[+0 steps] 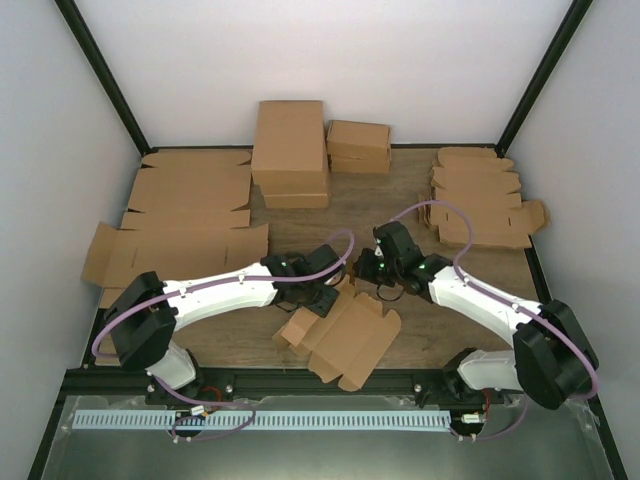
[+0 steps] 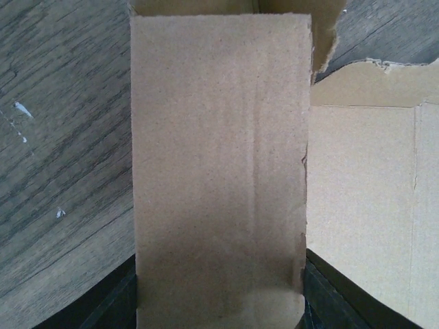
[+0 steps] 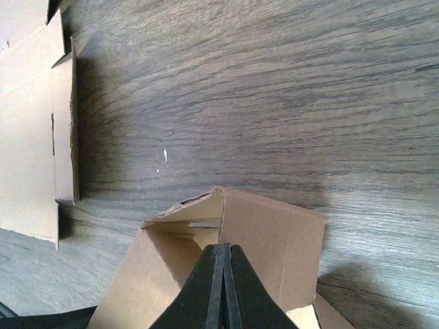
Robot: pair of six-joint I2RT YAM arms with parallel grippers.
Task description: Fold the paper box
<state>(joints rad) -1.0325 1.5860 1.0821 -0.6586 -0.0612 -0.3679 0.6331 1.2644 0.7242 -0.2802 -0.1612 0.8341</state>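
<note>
Paper box (image 1: 345, 340), a small plain brown corrugated-cardboard die-cut with flaps, lies part-formed on the grey-brown wood-grain table (image 1: 240, 345). It sits near the front edge, between the two arms, skew to that edge. Long panels run obliquely from near centre toward far right.

Left gripper (image 1: 322, 297): on the box's far-left end, the nearer of the two. In the left wrist view one upright rectangular panel (image 2: 219, 171) fills the gap between the black fingers (image 2: 113, 305). Jaws stand roughly half open, one finger against each edge of the panel. Judged a hold across its width.

Right gripper (image 3: 221, 250): fingers pressed fully together, nothing between them. The tip sits at the raised corner of the box (image 3: 274, 233), where a side wall and a torn-edged tuck flap meet. The box body lies below and nearside of this tip.

Judgement: the next move turns on that corner. The closed tip is placed to push the flap inward while the left arm steadies the panel.

Material: matte, fluted, creased along scores, one ragged edge. Likely springs back unless pressed home.
</note>
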